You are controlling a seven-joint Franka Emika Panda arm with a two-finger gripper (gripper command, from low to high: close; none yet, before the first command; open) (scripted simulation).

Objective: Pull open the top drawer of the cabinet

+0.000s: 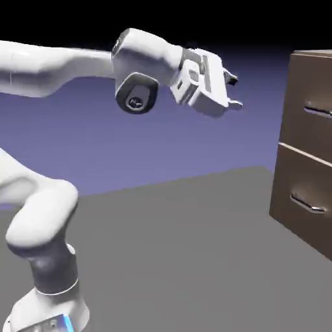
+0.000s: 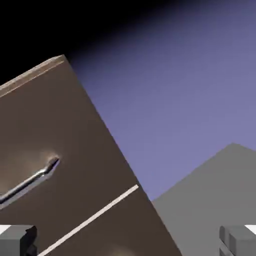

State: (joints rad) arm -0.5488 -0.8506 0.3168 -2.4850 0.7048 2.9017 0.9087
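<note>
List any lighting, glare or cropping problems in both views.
Exterior view: black upper background fading to violet, washed-out white arm, glints on both handles, cabinet cut off at the right. Hand view: tilted, black upper left, bright streak on the top drawer's handle, fingertips cropped at the bottom edge.

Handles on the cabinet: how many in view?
2. One on the top drawer, the top handle; the other, the lower handle, on the drawer front beneath. Both run near or past the picture's edge, and any on the cabinet's unseen sides would be hidden.
</note>
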